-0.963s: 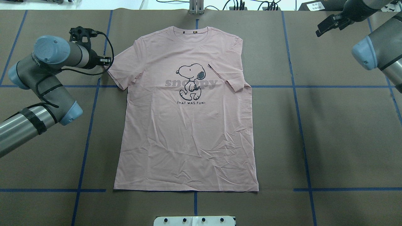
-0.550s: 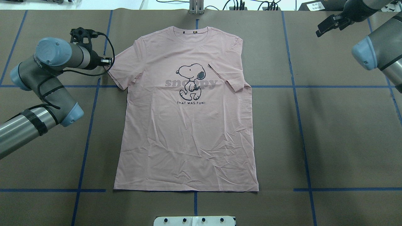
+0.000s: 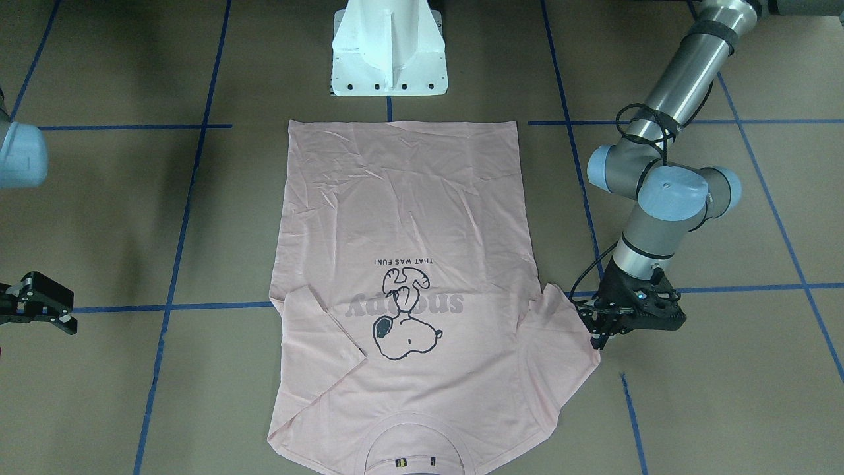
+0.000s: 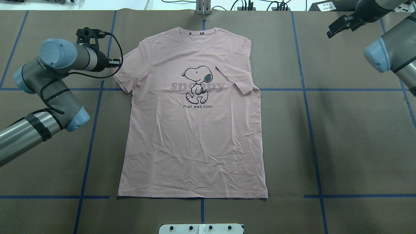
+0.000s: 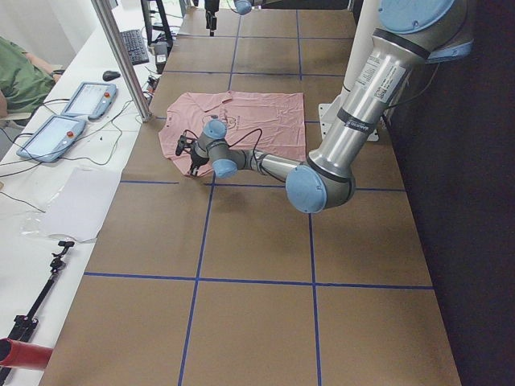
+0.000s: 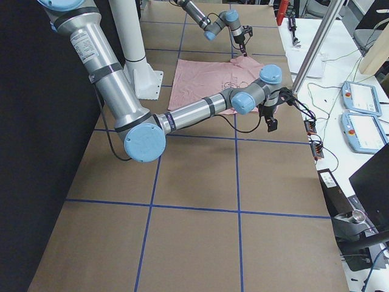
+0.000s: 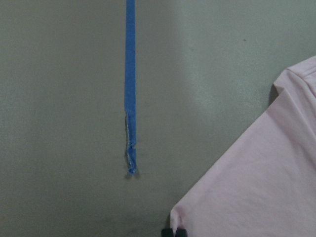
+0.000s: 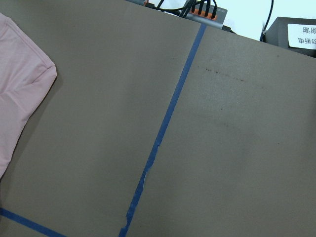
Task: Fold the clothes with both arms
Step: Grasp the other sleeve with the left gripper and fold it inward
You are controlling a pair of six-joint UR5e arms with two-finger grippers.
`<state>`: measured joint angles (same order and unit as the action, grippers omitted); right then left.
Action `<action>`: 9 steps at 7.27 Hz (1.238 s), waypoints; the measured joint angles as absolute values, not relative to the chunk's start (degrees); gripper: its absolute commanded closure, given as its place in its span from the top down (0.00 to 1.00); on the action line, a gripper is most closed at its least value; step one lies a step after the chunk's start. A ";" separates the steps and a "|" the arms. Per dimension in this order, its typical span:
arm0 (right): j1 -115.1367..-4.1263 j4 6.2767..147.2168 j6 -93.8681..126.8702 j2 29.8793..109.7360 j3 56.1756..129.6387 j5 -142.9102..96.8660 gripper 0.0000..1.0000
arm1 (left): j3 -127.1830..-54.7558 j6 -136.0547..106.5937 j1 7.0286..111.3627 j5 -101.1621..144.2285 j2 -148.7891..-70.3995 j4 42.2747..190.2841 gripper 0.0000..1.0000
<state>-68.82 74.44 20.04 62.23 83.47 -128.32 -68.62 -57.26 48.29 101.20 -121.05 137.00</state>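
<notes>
Exterior front-facing: the T-shirt (image 3: pixel 409 218) lies flat and print-up on the table (image 3: pixel 725 396). Its hem is near the white pedestal (image 3: pixel 389 46) and its collar (image 3: pixel 412 425) is on the far side from the robot. The left gripper (image 3: pixel 597 336) is at the edge of the spread sleeve (image 3: pixel 560 330), while the right gripper (image 3: pixel 39 303) hangs well away, holding nothing.

Overhead exterior: the shirt's long axis runs straight away from the robot, collar farthest. The right-side sleeve (image 4: pixel 235 81) is already turned in over the chest. The other sleeve and every body fold remain, so the task looks barely begun.

Exterior left and exterior right add only that both arms reach toward the collar end.

Left wrist-mounted: the fingertips (image 7: pixel 169 232) appear drawn together on the sleeve's corner.

Right wrist-mounted: only bare table, a shirt edge, cables and a labelled black box show, so whether that gripper's fingers are apart cannot be told.
</notes>
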 measured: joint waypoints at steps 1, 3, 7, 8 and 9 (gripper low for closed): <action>-68.82 74.44 20.04 62.23 83.44 -128.32 1.00 | -71.46 -57.55 48.30 101.28 -122.66 132.16 0.00; -68.82 74.44 20.10 62.23 83.46 -128.32 1.00 | -75.66 -61.84 47.48 101.31 -127.76 120.61 0.00; -68.71 74.46 20.13 62.17 83.53 -128.32 1.00 | -69.48 -70.90 42.50 100.94 -137.74 115.90 1.00; -68.61 74.48 20.17 62.10 83.52 -128.32 1.00 | -68.82 -67.07 42.10 100.91 -138.04 116.12 1.00; -68.50 74.47 20.85 62.03 83.68 -128.33 1.00 | -69.79 -63.29 41.93 100.96 -137.48 116.19 1.00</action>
